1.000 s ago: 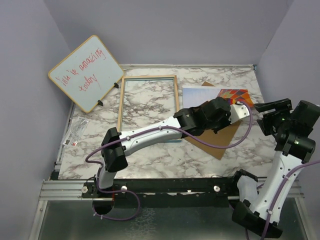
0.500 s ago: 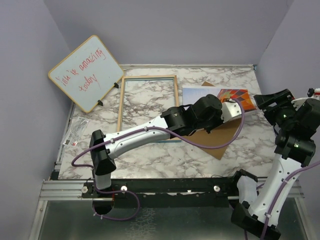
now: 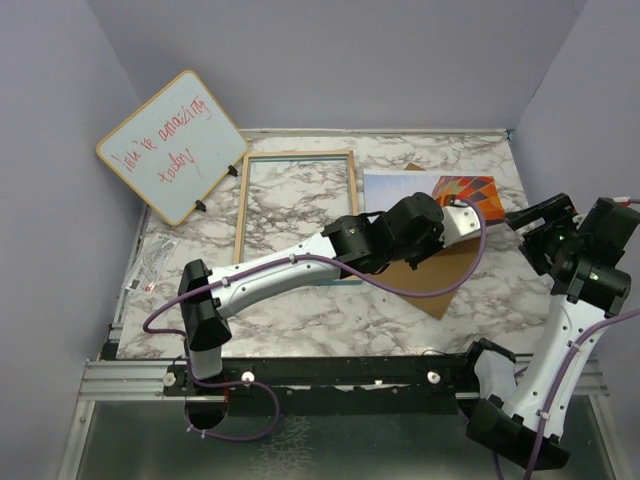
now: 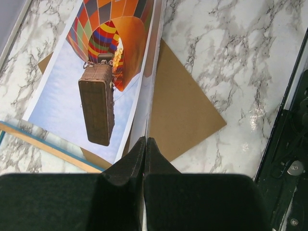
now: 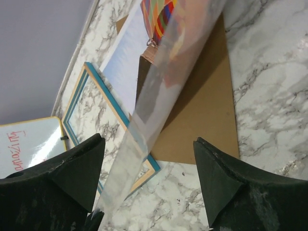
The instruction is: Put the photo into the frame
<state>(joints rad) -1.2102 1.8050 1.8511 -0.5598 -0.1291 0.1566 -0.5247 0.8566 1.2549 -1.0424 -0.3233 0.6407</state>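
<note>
I count two hands, a left hand [image 4: 145,142] and a right hand [image 5: 148,139]. Over the counter [image 3: 330,320] there's one balloon photo [image 3: 470,190], one picture frame [image 3: 296,155], one brown backing board [image 3: 440,280] and one clear pane [image 5: 163,91]. One whiteboard [image 3: 170,145] is at the far-left corner, and one small plastic packet [image 3: 155,262] by the left edge.

**Photo:** The photo [image 3: 425,188] is found face up, right of the frame. An orange, red and blue balloon with a brown basket is printed on pale sky within a white border. It lies flat on a brown board. The clear pane [image 4: 139,122] is raised and pinched in the closed left gripper [image 4: 144,144].

**Frame:** The frame [image 3: 300,154] is laid flat on the marble, pale wood upward, with blue seen along its rail [image 5: 109,98]. Its opening is unfilled. Its right rail is just beside the photo's corner; overlap cannot be determined.
</note>
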